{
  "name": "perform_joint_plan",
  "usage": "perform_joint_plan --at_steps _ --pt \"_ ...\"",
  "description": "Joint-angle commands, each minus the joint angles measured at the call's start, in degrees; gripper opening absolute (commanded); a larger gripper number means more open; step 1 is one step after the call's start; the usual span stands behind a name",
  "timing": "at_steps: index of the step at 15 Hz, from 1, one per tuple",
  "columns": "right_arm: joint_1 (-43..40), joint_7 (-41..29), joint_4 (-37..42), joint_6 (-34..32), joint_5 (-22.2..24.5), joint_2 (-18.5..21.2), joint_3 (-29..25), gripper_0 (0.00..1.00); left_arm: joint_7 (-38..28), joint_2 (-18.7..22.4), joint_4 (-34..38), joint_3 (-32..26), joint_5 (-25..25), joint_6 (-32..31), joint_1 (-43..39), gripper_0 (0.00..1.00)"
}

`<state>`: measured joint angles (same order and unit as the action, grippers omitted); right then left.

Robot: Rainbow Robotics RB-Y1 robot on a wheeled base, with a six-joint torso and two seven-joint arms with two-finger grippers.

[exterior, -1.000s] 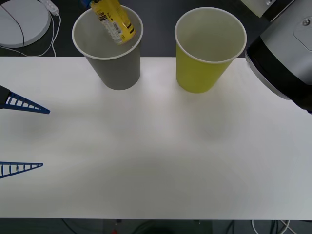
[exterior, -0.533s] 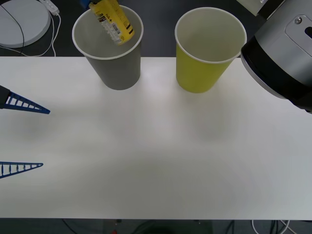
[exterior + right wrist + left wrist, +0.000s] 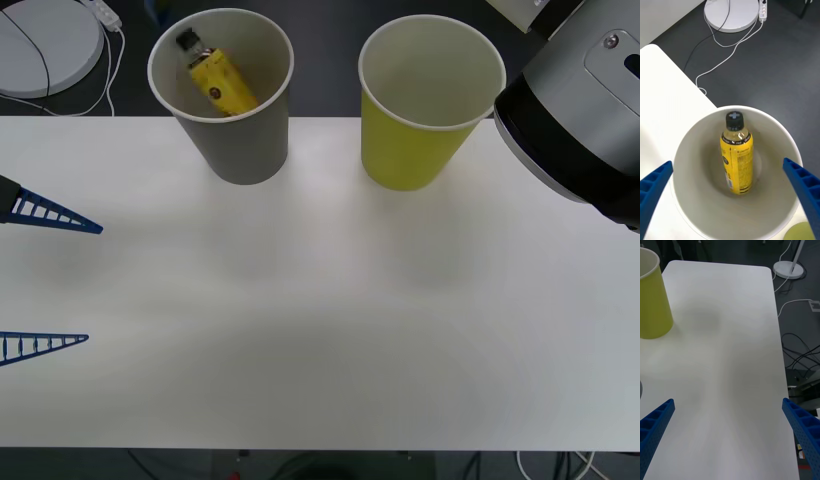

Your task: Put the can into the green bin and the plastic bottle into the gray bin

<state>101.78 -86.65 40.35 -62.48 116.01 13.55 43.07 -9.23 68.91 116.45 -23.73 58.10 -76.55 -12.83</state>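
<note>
The plastic bottle, yellow with a black cap, lies tilted inside the gray bin at the table's back left. In the right wrist view the bottle leans cap-up against the gray bin's white inner wall. My right gripper hovers open directly above it, holding nothing. The green bin stands to the right of the gray one, its inside bare. My left gripper is open at the table's left edge, with the green bin ahead of it. The can is out of view.
The white table stretches wide in front of the bins. My right arm's bulky housing hangs over the back right corner. A white round stand base and cables lie on the dark floor behind the table.
The bottle was held over the gray bin's rim and has dropped inside it. The right arm's housing shifted slightly left. The left gripper stayed still.
</note>
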Motion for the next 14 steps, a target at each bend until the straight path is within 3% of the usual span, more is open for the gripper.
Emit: perform_joint_plan --at_steps 1,7,14 --pt "-0.1 0.0 -0.1 0.1 -0.1 0.1 0.0 1.0 0.0 0.0 0.0 0.0 0.0 0.0 0.0 1.0" --pt "-1.6 1.7 3.2 -0.4 -1.2 2.1 -0.1 1.0 0.0 0.0 0.0 0.0 0.0 0.0 0.0 1.0" --pt "-10.3 1.7 21.3 -5.7 -0.1 9.4 -4.8 1.0 0.0 0.0 0.0 0.0 0.0 0.0 0.0 1.0"
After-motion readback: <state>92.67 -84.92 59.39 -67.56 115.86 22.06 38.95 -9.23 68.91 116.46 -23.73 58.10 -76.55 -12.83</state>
